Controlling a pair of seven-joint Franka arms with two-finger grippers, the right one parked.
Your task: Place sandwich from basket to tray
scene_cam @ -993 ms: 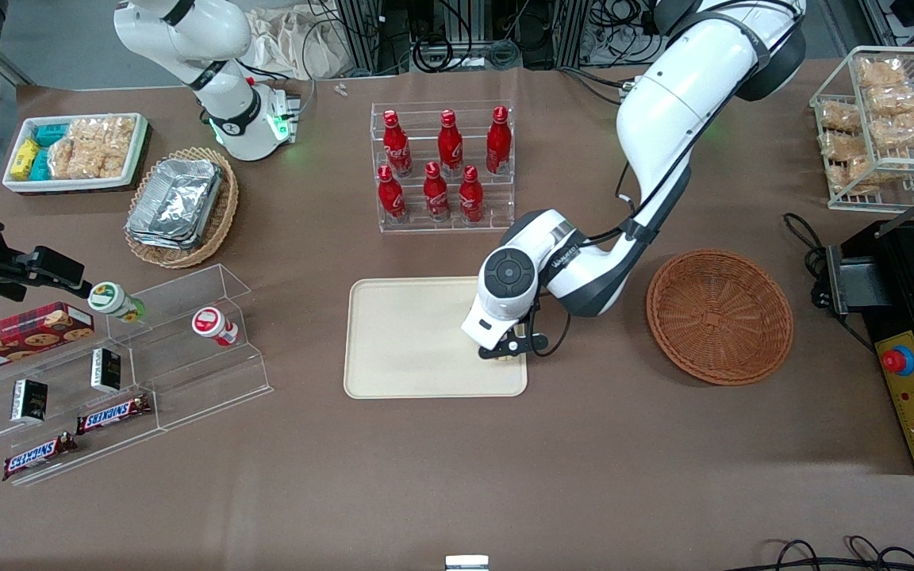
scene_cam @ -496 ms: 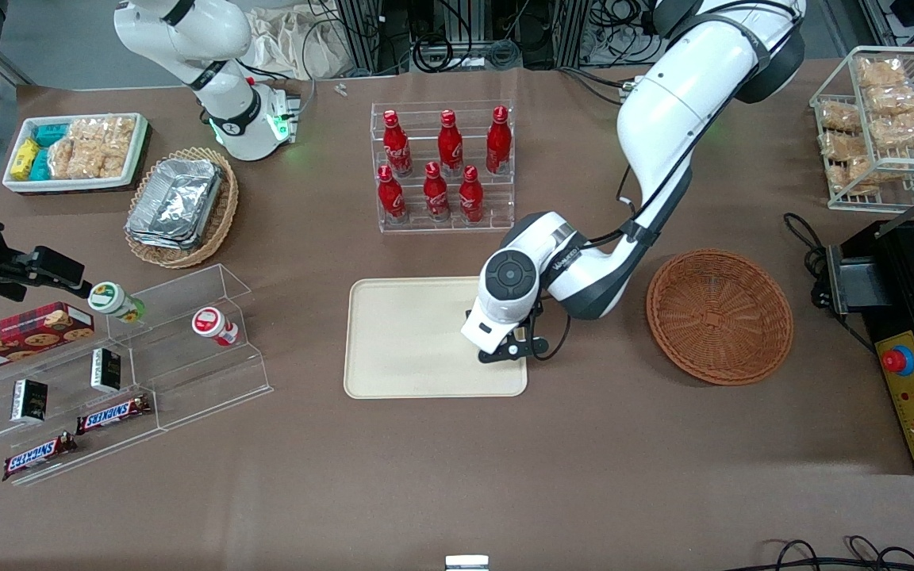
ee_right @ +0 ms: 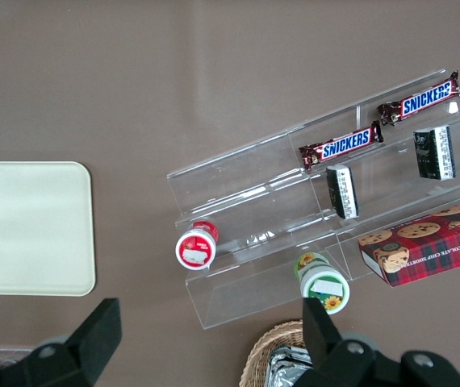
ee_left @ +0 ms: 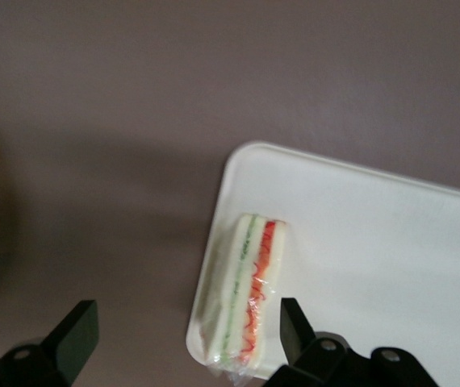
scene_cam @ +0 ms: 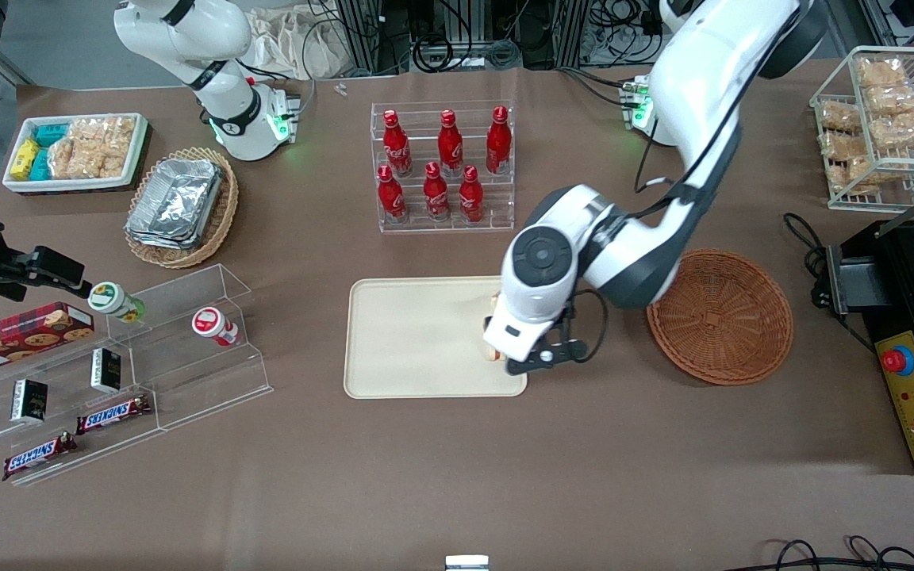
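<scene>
Jaws: spread wide apart, gripping nothing; the sandwich shows in the gap between them but below, not touched.
Gripper (ee_left: 186, 326): hangs above the tray's edge at the end toward the basket; in the front view it (scene_cam: 535, 358) is mostly hidden under the wrist.
Fingers (ee_left: 73, 334): two dark pads, one over bare table, the other over the tray.
Sandwich (ee_left: 242, 294): lies on the tray along its short rim, near a rounded corner (white bread, with green and orange-red filling stripes showing through clear wrap); in the front view only a sliver (scene_cam: 492, 353) peeks out beside the wrist.
Tray (scene_cam: 413, 337): cream, rectangular, flat on the brown table (scene_cam: 457, 476); the rest of its surface is bare.
Basket (scene_cam: 719, 316): reddish-brown wicker, beside the tray toward the working arm's end, apart from it, with no sandwich in it.
Left arm (scene_cam: 663, 159): bends down from its base over the space between tray and basket.
Bottle rack (scene_cam: 443, 166): clear stand with six red bottles, farther from the front camera than the tray.
</scene>
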